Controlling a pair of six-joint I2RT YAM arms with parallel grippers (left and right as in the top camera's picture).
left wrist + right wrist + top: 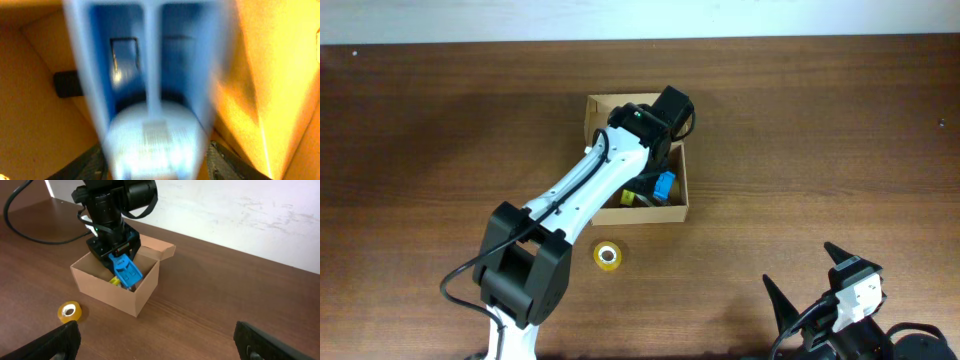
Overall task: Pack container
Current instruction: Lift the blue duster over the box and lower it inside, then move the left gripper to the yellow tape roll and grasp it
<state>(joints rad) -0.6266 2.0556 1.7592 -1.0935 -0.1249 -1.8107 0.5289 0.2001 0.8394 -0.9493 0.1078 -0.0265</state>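
Observation:
The tan cardboard container (678,208) stands open at the table's middle, its flap lid (605,103) at the far side; it also shows in the right wrist view (145,297). My left gripper (660,170) reaches into it, opening around a blue plastic eraser block (126,271) that tilts down into the box. The block (150,100) fills the left wrist view, blurred, between my fingers. A yellow item (115,281) lies inside the box under it. My right gripper (820,285) is open and empty near the front right edge.
A yellow tape roll (609,256) lies on the table just in front of the container, also in the right wrist view (69,312). A pale wall runs behind the table's far edge.

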